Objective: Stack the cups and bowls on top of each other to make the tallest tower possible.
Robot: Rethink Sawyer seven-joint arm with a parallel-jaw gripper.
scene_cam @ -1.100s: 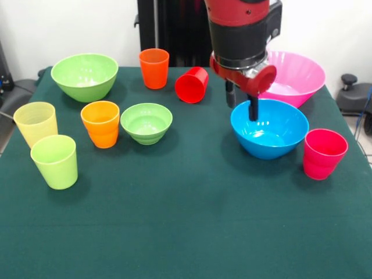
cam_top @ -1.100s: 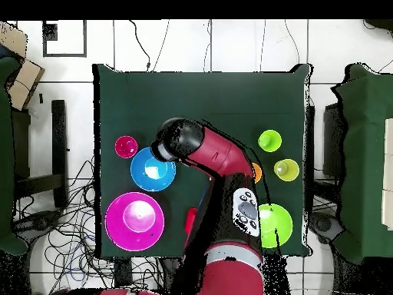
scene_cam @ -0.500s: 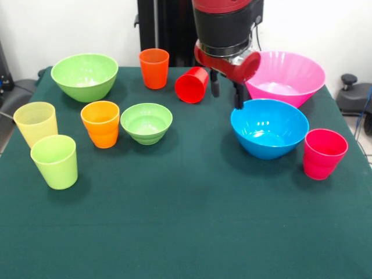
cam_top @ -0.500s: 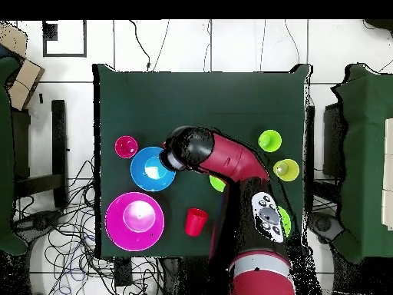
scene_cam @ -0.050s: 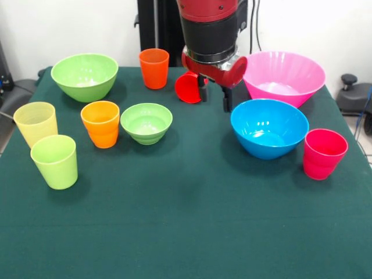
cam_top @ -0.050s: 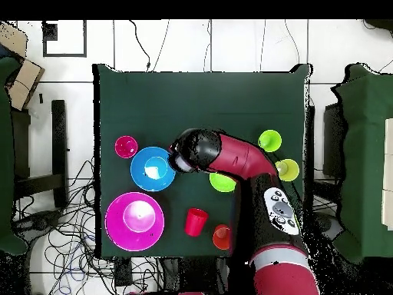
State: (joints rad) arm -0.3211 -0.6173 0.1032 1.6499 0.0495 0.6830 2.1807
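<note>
Building nothing yet: no tower exists, every piece sits apart on the table (scene_cam @ -0.050s: 192,232). Blue bowl (scene_cam @ -0.050s: 269,128) stands upright just beside the pink bowl (scene_cam @ -0.050s: 285,77), pinkish-red cup (scene_cam @ -0.050s: 324,153) near it. Red cup (scene_cam @ -0.050s: 189,87) lies tipped on its side, partly behind my gripper (scene_cam @ -0.050s: 214,99). Gripper hangs above the cloth between red cup and blue bowl, fingers spread apart, holding nothing. Small green bowl (scene_cam @ -0.050s: 146,122), orange cup (scene_cam @ -0.050s: 100,123), second orange cup (scene_cam @ -0.050s: 154,67), large green bowl (scene_cam @ -0.050s: 84,76), yellow cup (scene_cam @ -0.050s: 36,122) and lime cup (scene_cam @ -0.050s: 55,161) wait on the other side. My judgement: pick a wide bowl as base, grip one rim wall squarely, lift straight, avoid nudging the lying cup.
</note>
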